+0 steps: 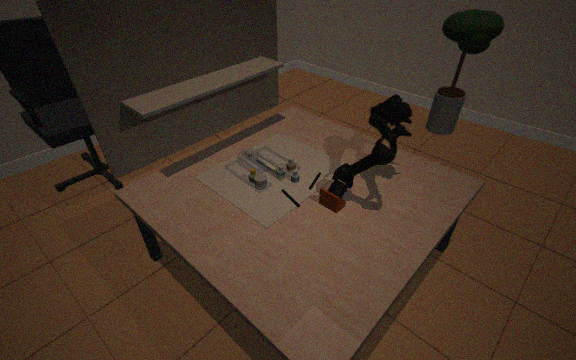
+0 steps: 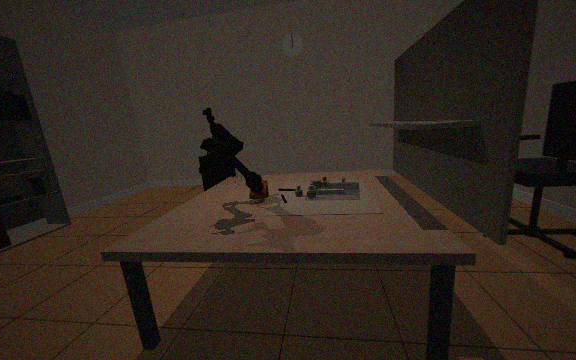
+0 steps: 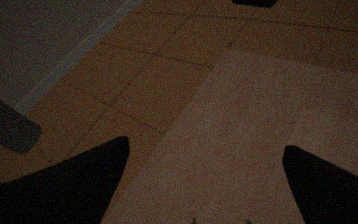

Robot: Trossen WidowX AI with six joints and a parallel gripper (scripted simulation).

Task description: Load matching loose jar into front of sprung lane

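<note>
Dim light covers a room with orange-brown floor tiles (image 1: 68, 280) and grey walls, where a square pale wooden table (image 1: 318, 280) carries a white rectangular mat (image 1: 263, 207). On that mat sit the clear-walled pusher lanes (image 1: 263, 162), lying side by side. One small jar with a yellow lid (image 1: 252, 174) stands at the near end of the left lane; another jar with a tan lid (image 1: 291, 163) is at the near end of the right lane. A loose jar with a pale grey lid (image 1: 295, 176) stands on the mat just in front of the lanes, and I cannot tell in this light which of them match. Two thin black sticks (image 1: 290, 198) lie near the mat's edge.

My black arm (image 1: 368, 160) rises from an orange base block (image 1: 331, 200) and folds back, well away from the jars. My gripper (image 3: 205, 149) is raised, its dark fingers spread wide apart with nothing between them; in the wrist view they frame only table corner and floor. A grey potted plant (image 1: 445, 110) stands on the floor beyond the table, and a dark office chair (image 1: 58, 120) stands beside a grey partition wall (image 1: 168, 60) with a shelf.
</note>
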